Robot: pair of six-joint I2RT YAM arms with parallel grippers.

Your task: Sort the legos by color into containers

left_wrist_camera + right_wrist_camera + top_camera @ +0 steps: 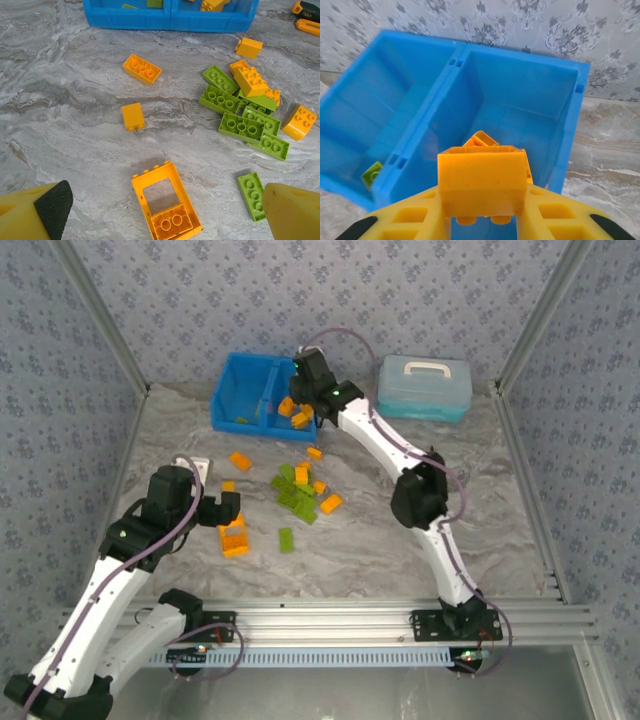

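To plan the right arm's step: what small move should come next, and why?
Probably open the right gripper and release the held orange brick: it hangs above the blue bin's right compartment, where a loose orange brick lies; a green brick lies in the left compartment.

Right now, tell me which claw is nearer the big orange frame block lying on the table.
Left. The left claw hangs open high over the table near the orange frame block. The right claw is far off over the blue bin's right compartment, shut on an orange brick.
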